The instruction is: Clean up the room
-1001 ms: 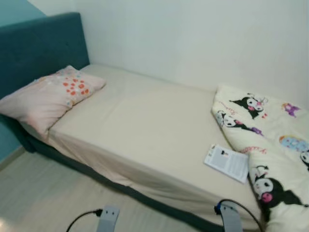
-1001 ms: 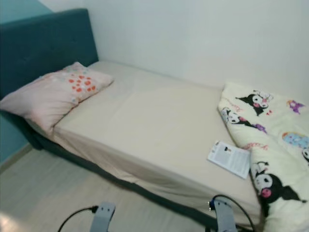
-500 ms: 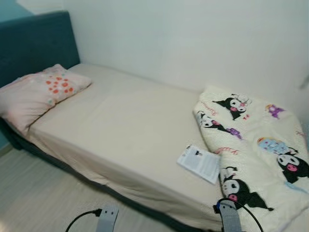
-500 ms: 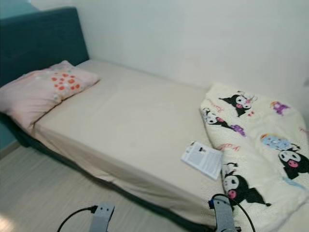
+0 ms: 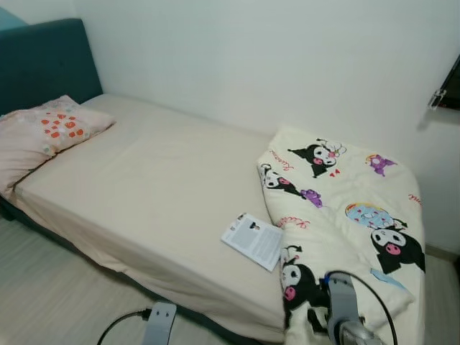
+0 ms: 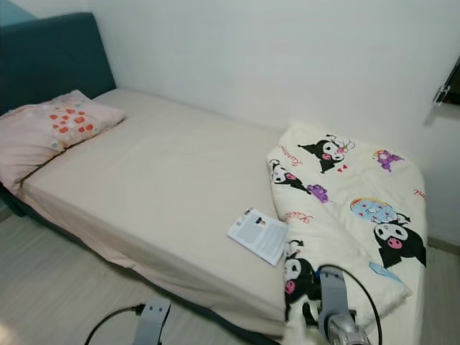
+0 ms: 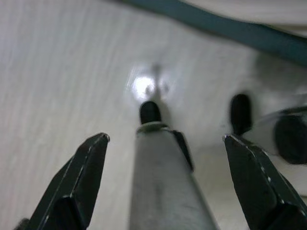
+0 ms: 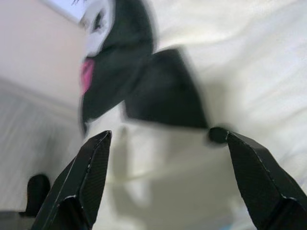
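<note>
Mostly blurred: right hand (image 8: pixel 168 187) open over blanket (image 5: pixel 345 215); left hand (image 7: pixel 165 182) open above floor (image 7: pixel 57 72).

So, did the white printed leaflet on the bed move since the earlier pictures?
No. The white printed leaflet lies against the edge of the cartoon-print cream blanket on the beige mattress, as before. The whole picture shifted because the camera turned.

Printed matter in view. The leaflet (image 5: pixel 252 241) on the bed (image 5: pixel 144 194) carries lines of dark print, too small to read. The cartoon-patterned blanket (image 5: pixel 345 215) bears red cursive lettering beside its figures, likewise illegible. No brand, number or sign can be read.
</note>
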Controlling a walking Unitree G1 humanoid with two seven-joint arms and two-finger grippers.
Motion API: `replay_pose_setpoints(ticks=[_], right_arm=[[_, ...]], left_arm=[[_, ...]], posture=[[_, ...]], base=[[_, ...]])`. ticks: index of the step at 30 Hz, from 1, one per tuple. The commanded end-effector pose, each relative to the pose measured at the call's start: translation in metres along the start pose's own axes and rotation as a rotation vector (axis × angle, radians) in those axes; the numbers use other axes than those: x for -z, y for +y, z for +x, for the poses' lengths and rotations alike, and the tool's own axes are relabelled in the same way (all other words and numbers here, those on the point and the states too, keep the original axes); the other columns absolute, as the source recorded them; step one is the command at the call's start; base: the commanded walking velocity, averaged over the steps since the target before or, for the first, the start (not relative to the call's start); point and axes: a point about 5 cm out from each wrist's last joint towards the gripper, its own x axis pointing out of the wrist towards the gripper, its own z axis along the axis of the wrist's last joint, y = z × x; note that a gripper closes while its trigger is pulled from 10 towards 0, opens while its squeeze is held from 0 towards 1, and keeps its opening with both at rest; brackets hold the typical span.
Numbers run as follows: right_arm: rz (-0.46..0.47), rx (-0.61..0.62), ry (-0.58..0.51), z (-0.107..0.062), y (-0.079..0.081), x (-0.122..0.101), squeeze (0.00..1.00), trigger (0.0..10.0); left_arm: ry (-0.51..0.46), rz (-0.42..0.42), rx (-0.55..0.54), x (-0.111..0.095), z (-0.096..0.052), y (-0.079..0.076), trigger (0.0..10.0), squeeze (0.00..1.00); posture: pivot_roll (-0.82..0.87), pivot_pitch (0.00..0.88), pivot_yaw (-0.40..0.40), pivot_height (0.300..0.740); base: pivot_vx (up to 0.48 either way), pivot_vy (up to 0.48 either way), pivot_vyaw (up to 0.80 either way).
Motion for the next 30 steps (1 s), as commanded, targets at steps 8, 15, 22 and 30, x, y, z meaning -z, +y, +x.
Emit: replay_pose_setpoints(ticks=[8, 15, 22, 30], right_arm=[[0.074, -0.058, -0.206, 0.003, 0.010, -0.055, 0.00, 10.0], [0.121, -0.078, -0.291, 0.001, 0.007, -0.084, 0.00, 10.0], [0.182, -0.062, -0.329, -0.001, -0.001, -0.094, 0.00, 10.0], [0.207, -0.071, -0.354, -0.002, -0.003, -0.098, 0.00, 10.0]], left_arm=[[-0.149, -0.077, -0.013, -0.043, 0.001, -0.005, 10.0, 0.00], [-0.329, -0.164, -0.045, -0.050, -0.010, 0.067, 10.0, 0.00], [-0.491, -0.191, -0.007, -0.099, -0.016, 0.064, 10.0, 0.00], [-0.580, -0.278, 0.060, -0.125, -0.020, 0.052, 10.0, 0.00]], posture=[[0.00, 0.000, -0.018, 0.740], [0.00, 0.000, -0.023, 0.740], [-0.01, 0.000, -0.021, 0.740], [-0.01, 0.000, -0.019, 0.740]], base=[[0.000, 0.000, 0.00], [0.000, 0.000, -0.46], [0.000, 0.000, -0.80], [0.000, 0.000, -0.50]])
